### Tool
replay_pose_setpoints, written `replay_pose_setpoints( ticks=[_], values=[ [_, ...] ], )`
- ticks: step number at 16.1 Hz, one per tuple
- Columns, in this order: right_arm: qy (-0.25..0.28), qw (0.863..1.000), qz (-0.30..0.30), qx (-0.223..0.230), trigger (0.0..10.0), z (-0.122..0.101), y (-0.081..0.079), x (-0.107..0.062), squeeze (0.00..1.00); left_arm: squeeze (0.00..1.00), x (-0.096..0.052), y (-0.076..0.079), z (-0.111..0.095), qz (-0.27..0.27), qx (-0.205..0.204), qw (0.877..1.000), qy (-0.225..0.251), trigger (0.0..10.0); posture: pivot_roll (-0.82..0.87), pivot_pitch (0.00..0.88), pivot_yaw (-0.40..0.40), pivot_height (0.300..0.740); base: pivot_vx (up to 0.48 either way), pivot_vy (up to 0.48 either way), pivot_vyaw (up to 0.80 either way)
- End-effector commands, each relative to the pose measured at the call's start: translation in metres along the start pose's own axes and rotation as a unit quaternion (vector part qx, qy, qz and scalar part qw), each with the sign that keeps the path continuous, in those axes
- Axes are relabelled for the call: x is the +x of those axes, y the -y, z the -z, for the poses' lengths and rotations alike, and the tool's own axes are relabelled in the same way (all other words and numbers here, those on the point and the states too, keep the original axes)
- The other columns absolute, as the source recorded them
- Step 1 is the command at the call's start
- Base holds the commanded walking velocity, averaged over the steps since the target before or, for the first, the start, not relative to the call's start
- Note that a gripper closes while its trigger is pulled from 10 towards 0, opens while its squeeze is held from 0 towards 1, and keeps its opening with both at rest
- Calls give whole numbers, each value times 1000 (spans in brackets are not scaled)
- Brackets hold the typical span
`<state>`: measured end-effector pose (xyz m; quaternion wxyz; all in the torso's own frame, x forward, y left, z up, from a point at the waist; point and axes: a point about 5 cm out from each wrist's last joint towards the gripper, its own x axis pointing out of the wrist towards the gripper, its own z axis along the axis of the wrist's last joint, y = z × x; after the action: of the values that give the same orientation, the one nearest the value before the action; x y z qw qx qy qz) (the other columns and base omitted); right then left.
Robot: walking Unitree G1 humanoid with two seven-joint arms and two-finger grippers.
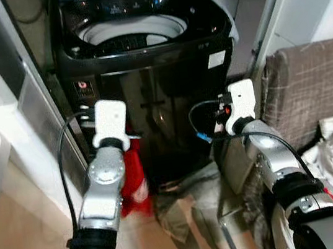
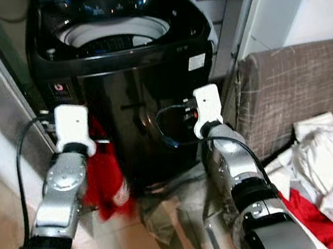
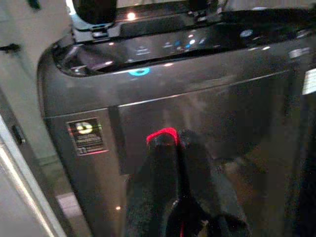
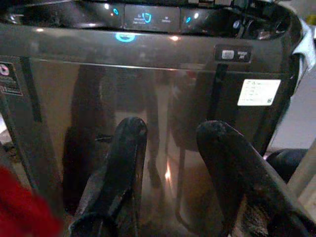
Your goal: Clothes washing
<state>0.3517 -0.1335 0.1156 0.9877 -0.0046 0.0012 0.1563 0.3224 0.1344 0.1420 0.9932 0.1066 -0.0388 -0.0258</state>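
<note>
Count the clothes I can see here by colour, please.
Red: 2, a red garment held by the left tool and red cloth in the pile.
White: 1, the heap of white laundry.
Total: 3.

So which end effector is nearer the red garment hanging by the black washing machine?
Left. The left end effector is shut on the red garment; the right end effector, open, faces the washing machine front, apart from it.

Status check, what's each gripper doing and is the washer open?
Left gripper shut on red garment, front of washer. Right gripper open, empty. Washer lid up, drum exposed.
</note>
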Motion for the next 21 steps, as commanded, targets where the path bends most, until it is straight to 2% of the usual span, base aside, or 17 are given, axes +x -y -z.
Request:
replay_pose_setpoints(
  ticks=[1,6,8,9,10,11,13,15,16,19,20,21],
  values=[
    [6,1000,8,-6,10000,-6,4,2,0,0,1,1,-16,20,-20,999,46,10000,-33,0,-55,727,251,0,0],
    [15,1000,7,-4,10000,-9,4,4,0,0,2,4,-20,17,-25,998,48,10000,-36,0,-52,727,480,0,0],
    [42,999,22,-20,10000,-19,9,4,0,0,2,2,-24,14,-9,998,64,10000,-35,0,-52,727,480,0,463],
    [84,995,39,-46,10000,-36,13,6,0,0,2,-1,-34,8,12,996,89,10000,-37,0,-52,727,480,0,0],
    [100,992,46,-56,10000,-43,15,7,0,0,2,-2,-38,6,22,995,101,10000,-37,0,-52,727,480,0,0],
    [122,989,52,-60,10000,-53,17,8,0,0,3,-4,-49,7,33,992,123,10000,-36,0,-53,727,480,0,0],
    [183,978,74,-69,10000,-81,23,9,0,0,7,-3,-80,41,67,979,186,10000,-34,0,-52,727,480,0,0],
    [212,969,95,-86,10000,-92,25,7,0,0,10,-1,-101,78,54,972,216,10000,-31,0,-54,727,480,0,0],
    [229,963,109,-87,10000,-98,28,6,0,0,12,0,-123,109,53,961,249,10000,-31,0,-52,727,480,0,0],
    [226,961,136,-88,10000,-96,37,3,0,0,22,-3,-167,151,60,941,298,10000,-37,0,-42,727,480,0,0],
    [224,960,140,-90,10000,-92,39,-1,0,0,31,-10,-190,165,81,931,315,10000,-40,0,-37,727,480,0,0],
    [224,960,140,-90,10000,-89,39,-4,0,0,41,-22,-210,153,98,927,327,10000,-45,0,-26,727,480,0,0]
  ],
)
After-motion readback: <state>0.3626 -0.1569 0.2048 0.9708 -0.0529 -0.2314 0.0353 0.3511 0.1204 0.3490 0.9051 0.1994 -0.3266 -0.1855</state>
